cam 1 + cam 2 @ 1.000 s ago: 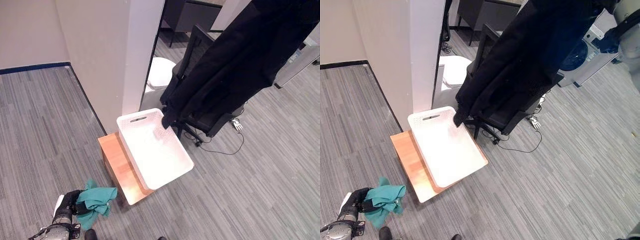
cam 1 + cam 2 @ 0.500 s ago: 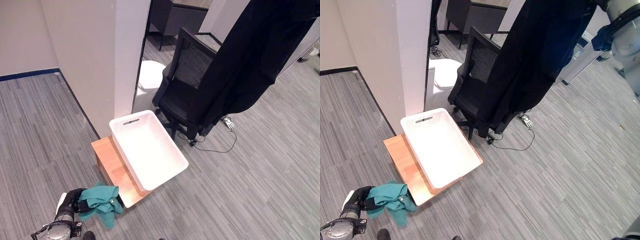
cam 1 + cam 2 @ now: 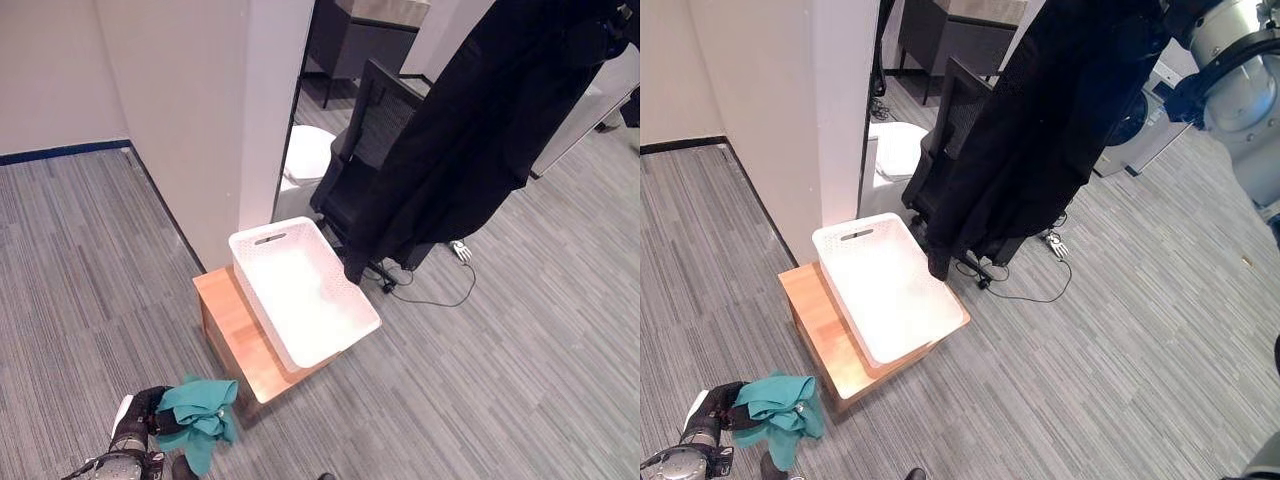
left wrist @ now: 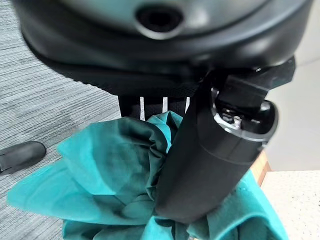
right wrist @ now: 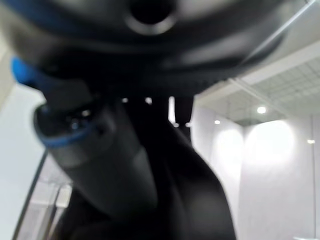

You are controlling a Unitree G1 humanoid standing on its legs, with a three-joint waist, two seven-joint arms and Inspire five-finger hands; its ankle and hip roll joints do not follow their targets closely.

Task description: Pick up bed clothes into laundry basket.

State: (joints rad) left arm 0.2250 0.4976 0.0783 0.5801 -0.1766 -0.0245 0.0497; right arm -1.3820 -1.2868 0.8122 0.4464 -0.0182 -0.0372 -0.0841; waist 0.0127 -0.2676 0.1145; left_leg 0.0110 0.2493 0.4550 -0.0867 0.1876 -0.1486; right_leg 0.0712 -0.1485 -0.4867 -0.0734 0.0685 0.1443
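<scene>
A teal cloth (image 3: 203, 412) hangs bunched from my left hand (image 3: 143, 418), low over the carpet just left of a small wooden table (image 3: 225, 325). My left hand (image 4: 215, 165) is shut on the teal cloth (image 4: 110, 165), with the thumb pressed across its folds. A white laundry basket (image 3: 275, 232) stands on the table with nothing inside. A long black garment (image 3: 470, 130) hangs from high up at the right, and its lower tip dangles over the basket's right rim. My right hand (image 5: 100, 165) is shut on the black garment (image 5: 195, 200).
A black office chair (image 3: 375, 115) stands behind the basket, partly covered by the black garment. A white pillar (image 3: 275, 100) rises just beyond the table, with a white round object (image 3: 308, 155) past it. A cable and a white hand-shaped object lie on the carpet to the right.
The black garment has swung back towards the basket, and its tip now hangs over the right rim. The teal cloth stays in my left hand, at about the same height. The camera has shifted.
</scene>
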